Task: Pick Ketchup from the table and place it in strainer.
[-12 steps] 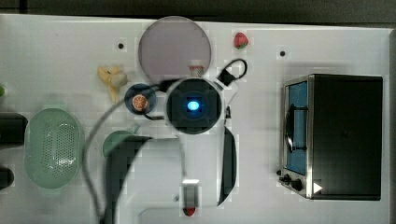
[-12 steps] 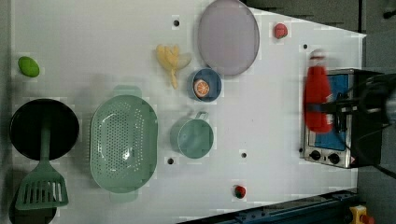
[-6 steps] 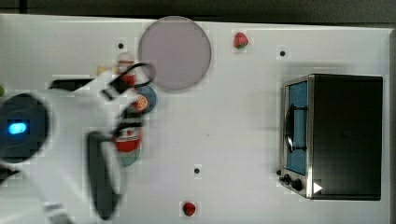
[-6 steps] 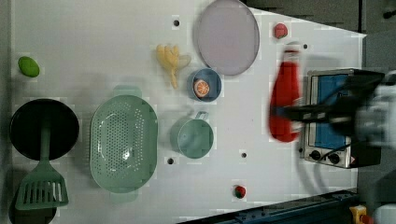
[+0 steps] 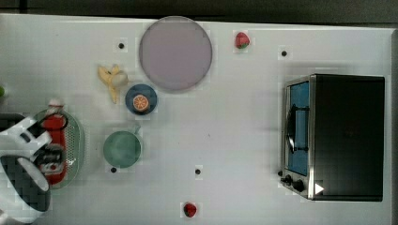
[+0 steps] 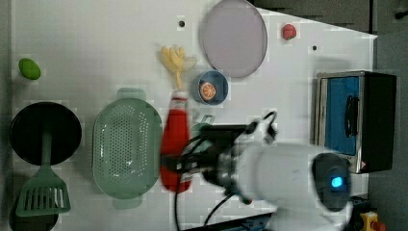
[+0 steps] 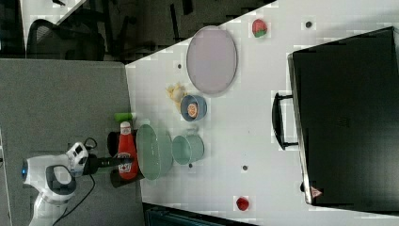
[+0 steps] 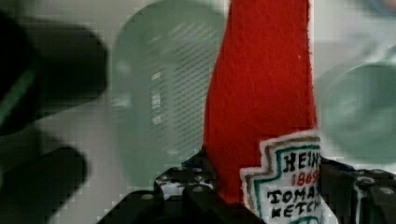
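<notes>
Gripper [image 6: 185, 163] clamped on the Ketchup [image 6: 174, 144] at the label end, bottle carried level above the desk [image 5: 234, 131]. Seen in the top view over the strainer [image 5: 77, 140], near the desk's left edge; in the left view just beside the strainer's right rim. Green cup [image 5: 122, 149] close alongside, open desk between it and the toaster oven [image 5: 338, 136]. Strainer partly hidden under arm and bottle in the top view. Wrist view blurred behind the bottle.
</notes>
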You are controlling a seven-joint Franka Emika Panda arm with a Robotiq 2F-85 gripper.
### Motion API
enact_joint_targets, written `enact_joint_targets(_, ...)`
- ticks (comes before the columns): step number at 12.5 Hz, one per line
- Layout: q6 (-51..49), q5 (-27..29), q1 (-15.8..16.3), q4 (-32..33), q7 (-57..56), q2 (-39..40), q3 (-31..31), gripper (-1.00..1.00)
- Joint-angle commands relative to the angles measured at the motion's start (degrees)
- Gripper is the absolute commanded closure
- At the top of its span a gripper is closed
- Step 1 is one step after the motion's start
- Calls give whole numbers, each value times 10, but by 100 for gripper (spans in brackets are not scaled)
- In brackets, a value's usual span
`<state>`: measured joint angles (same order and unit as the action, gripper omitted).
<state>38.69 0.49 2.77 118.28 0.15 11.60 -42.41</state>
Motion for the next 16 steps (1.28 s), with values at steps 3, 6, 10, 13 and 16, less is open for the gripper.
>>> enact_joint_targets(3, 105, -12, 21, -1, 131, 91, 3, -96)
enact_joint_targets(6, 98, -12, 14, -2, 154, 78, 4, -100)
enact_joint_targets(10, -45, -10, -43, -12, 163, -50, 20, -100)
enact_joint_targets(13, -178, -10, -99, -35, 99, -146, 84, -100)
enact_joint_targets(16, -235, -10, -130, -47, 88, -202, 189, -100)
